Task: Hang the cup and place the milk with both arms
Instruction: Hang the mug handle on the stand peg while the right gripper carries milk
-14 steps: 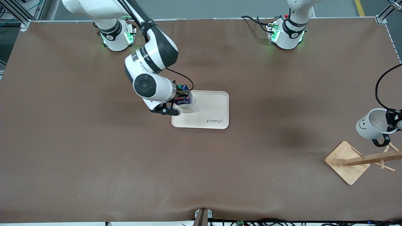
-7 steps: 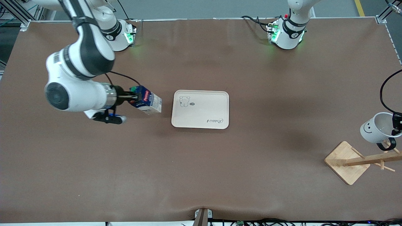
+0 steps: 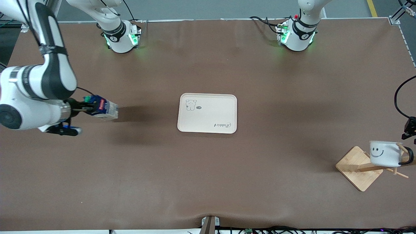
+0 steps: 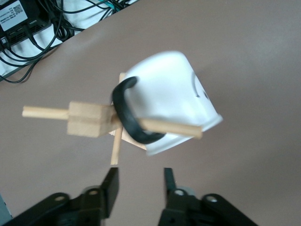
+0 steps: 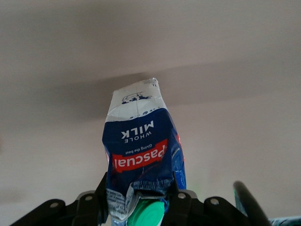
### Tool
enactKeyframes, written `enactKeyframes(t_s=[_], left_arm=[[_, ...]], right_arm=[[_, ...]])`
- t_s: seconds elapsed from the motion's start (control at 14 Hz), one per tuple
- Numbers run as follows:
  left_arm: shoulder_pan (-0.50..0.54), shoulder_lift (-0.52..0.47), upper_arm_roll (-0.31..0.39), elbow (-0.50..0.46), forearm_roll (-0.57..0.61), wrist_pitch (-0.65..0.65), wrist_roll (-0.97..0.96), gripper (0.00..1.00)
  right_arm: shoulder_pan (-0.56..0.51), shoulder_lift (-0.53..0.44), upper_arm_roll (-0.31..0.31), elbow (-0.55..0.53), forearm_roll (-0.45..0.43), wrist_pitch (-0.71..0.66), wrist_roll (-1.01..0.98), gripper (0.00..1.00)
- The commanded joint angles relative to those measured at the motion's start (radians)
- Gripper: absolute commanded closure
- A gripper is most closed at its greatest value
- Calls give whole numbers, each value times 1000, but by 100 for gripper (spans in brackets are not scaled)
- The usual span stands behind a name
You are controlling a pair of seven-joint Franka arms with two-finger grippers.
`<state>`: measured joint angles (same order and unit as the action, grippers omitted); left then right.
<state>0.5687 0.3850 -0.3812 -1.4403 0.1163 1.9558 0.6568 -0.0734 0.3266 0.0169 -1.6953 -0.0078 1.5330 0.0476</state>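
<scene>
The cup (image 3: 384, 153), white with a black smiley, hangs by its black handle on a peg of the wooden rack (image 3: 357, 168) at the left arm's end of the table. In the left wrist view the cup (image 4: 171, 101) hangs on the peg and my left gripper (image 4: 140, 179) is open and empty, drawn back from it. In the front view the left gripper (image 3: 410, 128) shows above the rack at the frame's edge. My right gripper (image 3: 85, 108) is shut on the milk (image 3: 103, 109), held tilted on its side over the table at the right arm's end. The right wrist view shows the milk (image 5: 141, 150) between the jaws.
A cream tray (image 3: 224, 110) with a small printed figure lies at the table's middle with nothing on it. The rack's arm (image 3: 373, 167) and spare pegs stick out around the cup. Cables lie along the table's nearest edge.
The right arm has swung the milk away from the tray toward the right arm's end of the table. The left gripper has let the cup go onto the rack peg and pulled away.
</scene>
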Motion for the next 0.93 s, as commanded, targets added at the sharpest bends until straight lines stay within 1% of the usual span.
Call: enactKeyframes(t_s=[0.0,0.07,0.21,0.29,0.43,0.57,0.86], left_arm=[[0,-14,-10,11,-20,-20,-86,0],[-3,-32,-13,8,-20,-43,-117,0],[-6,-51,-25,9,-20,-128,-236,0],[-4,-63,-40,9,-18,-171,-296,0],[-6,-93,-48,6,-14,-245,-389,0],[-6,-124,-97,6,-7,-325,-504,0],[-6,-184,-169,0,-6,-419,-634,0]], right_arm=[[-68,-12,23,-50,-27,45,-92,100],[-78,-14,23,-67,-27,77,-100,100],[-83,-14,23,-83,-27,120,-103,100],[-83,-12,23,-83,-27,128,-101,100],[-89,-11,23,-83,-26,131,-92,100],[-115,-3,23,-83,-20,131,-89,100],[-138,9,23,-96,-20,128,-63,100]])
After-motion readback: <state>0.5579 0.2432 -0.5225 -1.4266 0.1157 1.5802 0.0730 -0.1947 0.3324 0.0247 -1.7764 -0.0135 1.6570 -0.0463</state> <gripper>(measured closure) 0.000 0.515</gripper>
